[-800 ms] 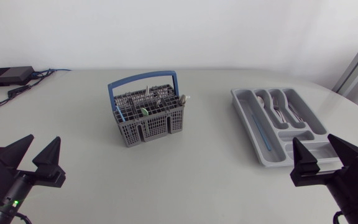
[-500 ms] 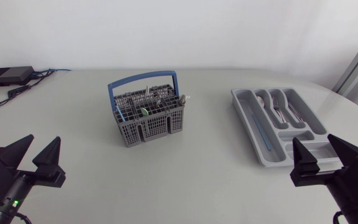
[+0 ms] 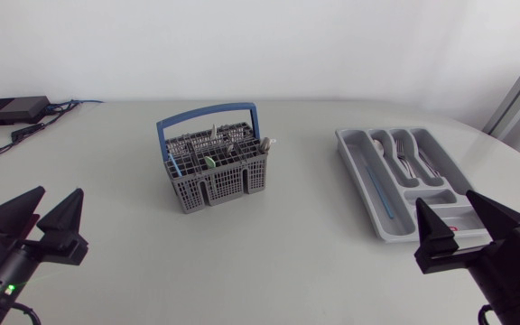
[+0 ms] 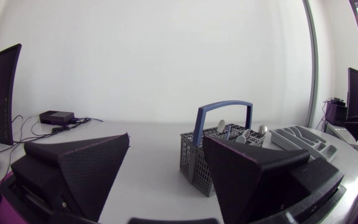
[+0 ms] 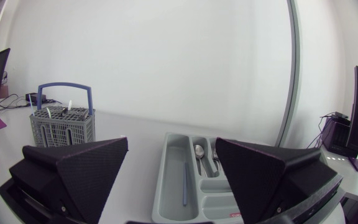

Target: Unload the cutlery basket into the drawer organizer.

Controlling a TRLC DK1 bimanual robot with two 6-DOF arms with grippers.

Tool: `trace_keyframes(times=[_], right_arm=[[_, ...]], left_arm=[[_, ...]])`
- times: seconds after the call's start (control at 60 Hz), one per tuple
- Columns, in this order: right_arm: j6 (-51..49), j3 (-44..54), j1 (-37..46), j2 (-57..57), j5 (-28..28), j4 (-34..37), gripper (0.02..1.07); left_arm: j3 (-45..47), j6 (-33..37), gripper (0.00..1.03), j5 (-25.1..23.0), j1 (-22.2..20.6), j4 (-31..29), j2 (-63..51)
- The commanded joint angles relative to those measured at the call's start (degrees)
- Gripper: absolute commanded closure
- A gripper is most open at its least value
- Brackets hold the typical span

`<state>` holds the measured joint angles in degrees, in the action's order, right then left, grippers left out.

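Note:
A grey cutlery basket [image 3: 216,174] with a blue handle stands mid-table, holding several pieces of cutlery; it also shows ahead of my left gripper [image 4: 215,157] and far off beside my right one [image 5: 62,124]. The grey drawer organizer [image 3: 368,185] lies at the right with forks, a spoon and a blue straw-like piece in it, and it sits just ahead of my right gripper [image 5: 191,165]. My left gripper [image 3: 41,217] is low at the near left, open and empty. My right gripper [image 3: 463,221] is at the near right, open and empty, over the organizer's near end.
A black box [image 3: 12,110] with cables lies at the far left corner. The table's curved edge [image 3: 513,158] runs close behind the organizer at the right.
Both grippers have shifted slightly: the left one a little higher, the right one a little to the left. The basket and organizer have not moved.

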<state>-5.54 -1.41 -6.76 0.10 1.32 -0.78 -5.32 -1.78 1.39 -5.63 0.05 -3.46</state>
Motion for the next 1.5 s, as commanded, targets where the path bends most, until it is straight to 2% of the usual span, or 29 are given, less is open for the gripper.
trace_keyframes(times=[0.0,0.25,0.417,0.55,0.6,0.667,0.7,0.817,1.0,1.167,1.233,1.267,1.483], right_arm=[[1.23,-1.84,-1.32,1.57,0.52,-1.42,0.06],[1.50,-7.56,-3.25,18.36,0.70,-7.57,0.06],[2.90,-13.97,-4.31,32.16,0.79,-9.07,0.06],[3.17,-20.30,-5.45,40.60,0.96,-5.73,0.06],[2.99,-23.90,-5.89,43.58,0.87,-1.33,0.06],[2.90,-28.39,-6.42,47.63,0.61,3.24,0.06],[2.73,-29.97,-6.42,48.94,0.61,5.35,0.06],[-2.55,-32.87,-7.12,51.76,-1.15,8.69,0.06],[-13.62,-34.89,-8.09,53.60,-3.34,13.17,0.06],[-14.59,-36.73,-9.14,56.15,-6.07,13.61,0.07],[-14.23,-37.44,-10.64,57.12,-6.33,13.61,0.07],[-13.88,-37.79,-11.52,58.09,-6.33,13.61,0.07],[-13.71,-37.79,-13.10,60.02,-5.98,12.99,0.07]], left_arm=[[-4.87,-2.26,0.04,-0.33,-1.58,0.47,-6.20],[-15.68,-2.35,0.05,-0.33,-3.69,-1.11,-23.52],[-26.05,-0.68,0.06,-0.25,-6.06,-9.55,-37.84],[-34.40,1.96,0.06,-0.07,-7.91,-17.11,-48.48],[-37.22,3.89,0.06,-0.07,-8.43,-19.83,-51.20],[-43.19,10.92,0.06,-0.07,-9.31,-24.49,-58.76],[-44.69,11.27,0.06,-0.07,-9.31,-25.10,-61.14],[-48.73,11.71,0.08,-0.16,-10.72,-26.25,-67.55],[-51.72,13.38,0.12,-0.68,-14.67,-26.95,-70.72],[-52.25,13.91,0.22,-0.68,-16.52,-24.93,-72.39],[-52.25,14.26,0.23,-0.68,-16.52,-23.87,-73.26],[-52.42,14.61,0.29,-0.68,-16.26,-23.17,-74.23],[-52.60,15.23,0.47,-0.77,-15.20,-20.97,-75.99]])
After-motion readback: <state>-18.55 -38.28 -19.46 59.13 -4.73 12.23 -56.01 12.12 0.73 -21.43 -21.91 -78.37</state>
